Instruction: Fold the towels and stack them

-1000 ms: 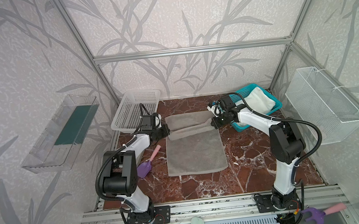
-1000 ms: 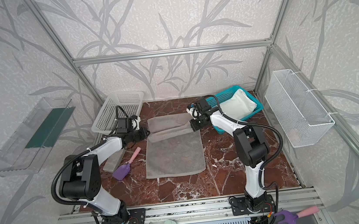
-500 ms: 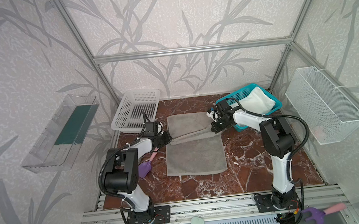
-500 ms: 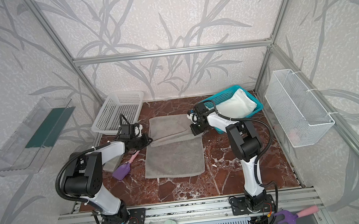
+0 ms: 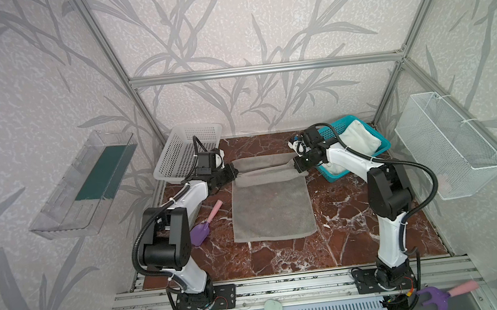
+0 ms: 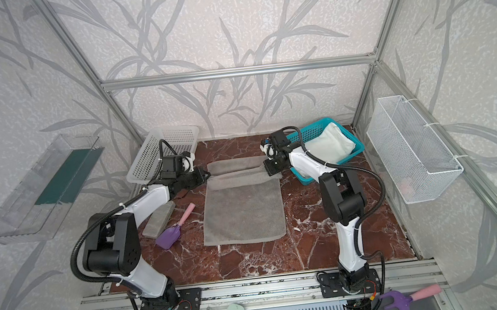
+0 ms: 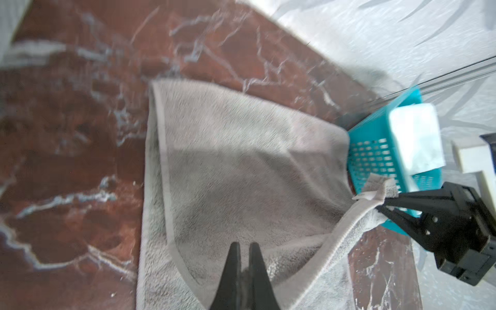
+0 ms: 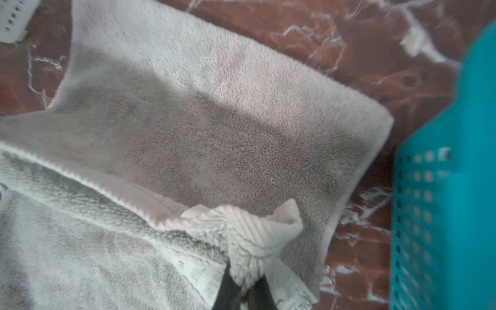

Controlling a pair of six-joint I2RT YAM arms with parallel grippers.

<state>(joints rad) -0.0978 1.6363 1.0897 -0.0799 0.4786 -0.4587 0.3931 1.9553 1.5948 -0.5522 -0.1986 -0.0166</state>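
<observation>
Marble point(image 5: 283, 259) open in front; L tool point(image 5: 235, 173), R tool point(image 5: 297, 169) pinch grey towel point(image 5: 272, 210) edge

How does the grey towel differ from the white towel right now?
Colour: the grey towel is grey, the white towel white.
Place: the grey towel lies mostly spread on the marble table; the white towel sits bundled in the teal basket.
Handling: the left gripper and right gripper, both shut, pinch two corners of the grey towel, holding that edge raised; nothing touches the white towel.
Both are plain cloths.
</observation>
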